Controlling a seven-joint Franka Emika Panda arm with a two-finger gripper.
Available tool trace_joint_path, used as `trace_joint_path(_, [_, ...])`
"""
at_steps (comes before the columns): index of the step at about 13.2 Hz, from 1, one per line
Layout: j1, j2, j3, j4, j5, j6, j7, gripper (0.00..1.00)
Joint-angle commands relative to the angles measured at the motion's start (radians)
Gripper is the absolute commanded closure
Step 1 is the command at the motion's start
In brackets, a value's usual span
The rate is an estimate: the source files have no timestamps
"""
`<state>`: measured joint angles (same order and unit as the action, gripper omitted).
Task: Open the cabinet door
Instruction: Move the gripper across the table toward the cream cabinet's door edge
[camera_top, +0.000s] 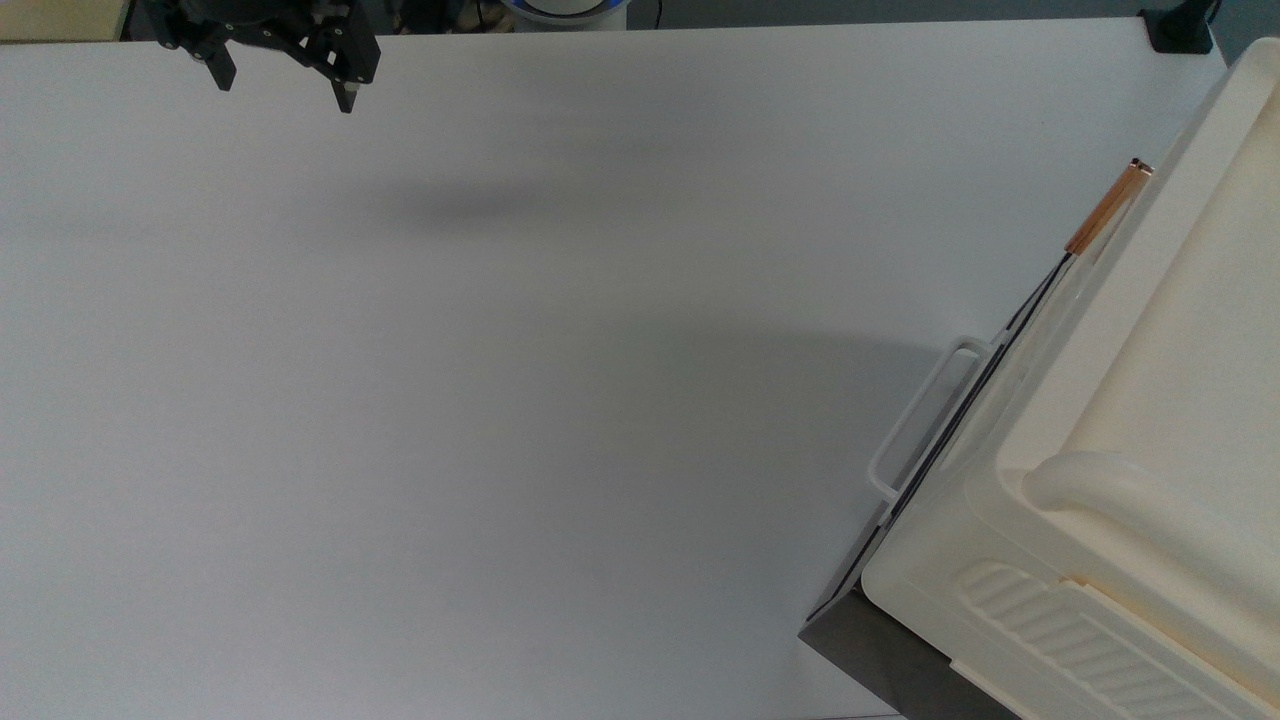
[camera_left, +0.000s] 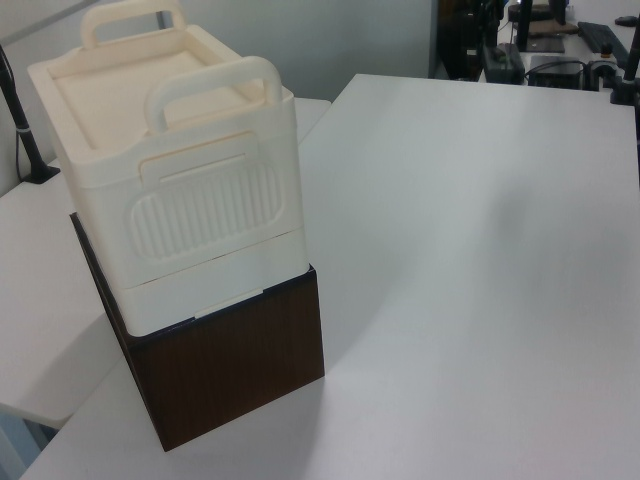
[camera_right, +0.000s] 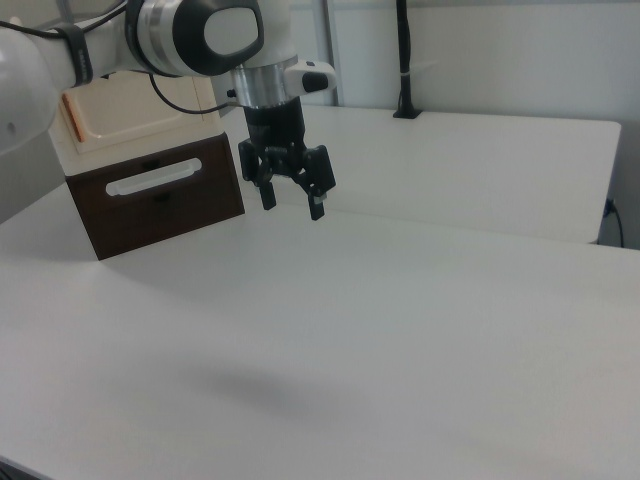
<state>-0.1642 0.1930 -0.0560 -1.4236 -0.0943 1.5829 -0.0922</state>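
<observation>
The cabinet door (camera_right: 130, 118) is a cream panel on the upper front of the cabinet (camera_left: 180, 200) and looks closed; the arm hides part of it. Its copper-orange bar handle (camera_right: 72, 115) sits at the door's left edge in the right view. In the top view the same handle (camera_top: 1108, 208) shows at the right, edge-on. My gripper (camera_right: 292, 205) hangs open and empty above the table, to the right of the cabinet front in the right view. In the top view the gripper (camera_top: 285, 90) is at the upper left, far from the cabinet.
Below the door is a dark front panel (camera_right: 160, 195) with a white loop handle (camera_top: 925, 415). The ribbed cream side panel (camera_left: 200, 210) faces the left view. A black clamp post (camera_right: 405, 60) stands at the far edge of the wide white table (camera_top: 500, 400).
</observation>
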Motion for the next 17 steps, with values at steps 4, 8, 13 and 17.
trace_joint_path(4, [-0.026, 0.005, -0.004, -0.011, 0.151, 0.006, -0.066, 0.00])
trace_joint_path(8, [-0.018, -0.007, -0.004, -0.011, 0.153, 0.005, -0.061, 0.00])
trace_joint_path(13, [0.009, -0.007, 0.001, -0.009, 0.168, -0.001, -0.075, 0.00])
trace_joint_path(17, [0.148, 0.008, -0.007, 0.023, 0.188, 0.019, -0.098, 0.00])
